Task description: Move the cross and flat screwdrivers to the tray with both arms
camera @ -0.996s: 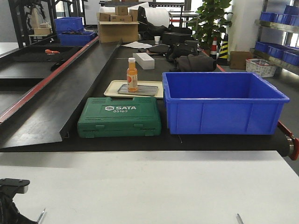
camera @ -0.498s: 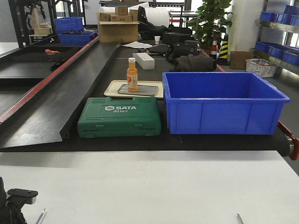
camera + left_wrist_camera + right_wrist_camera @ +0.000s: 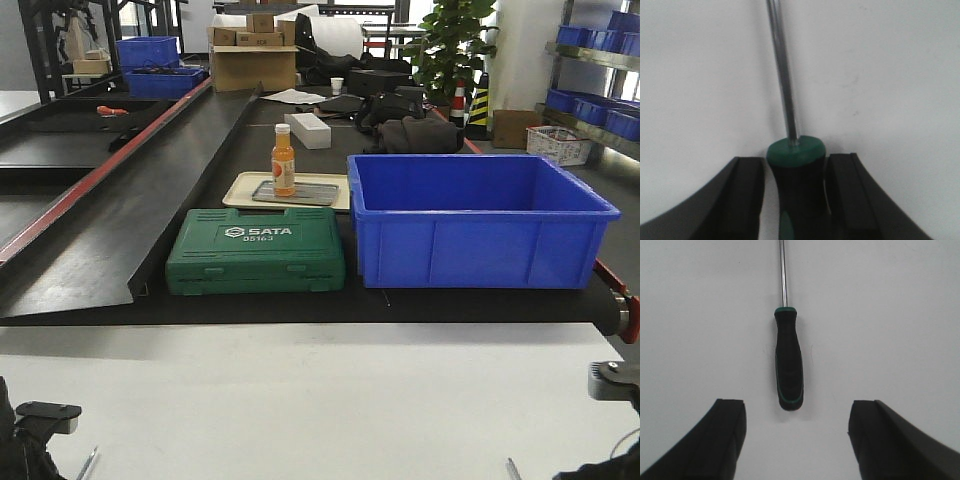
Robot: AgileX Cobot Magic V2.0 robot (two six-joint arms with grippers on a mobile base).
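Observation:
In the left wrist view, one screwdriver (image 3: 796,185) lies on the white table, its black-and-green handle between the fingers of my left gripper (image 3: 795,161). The jaws stand close around the handle, and a thin strip of table shows beside the left finger (image 3: 742,195). The steel shaft runs away from me. My right gripper (image 3: 796,404) is wide open above the table, with the other screwdriver (image 3: 788,360) lying just ahead of its fingers, untouched. Both shaft tips show in the front view (image 3: 88,462) (image 3: 512,468). The grey tray (image 3: 310,194) sits on the far black surface.
An orange bottle (image 3: 283,158) stands on the grey tray, which rests on a beige tray (image 3: 240,190). A green SATA case (image 3: 256,250) and a deep blue bin (image 3: 474,218) sit in front, along the black conveyor. The white table (image 3: 320,400) spreads below.
The left arm dropped lower over the first half second, then held still. The right arm has come into the front view at the lower right.

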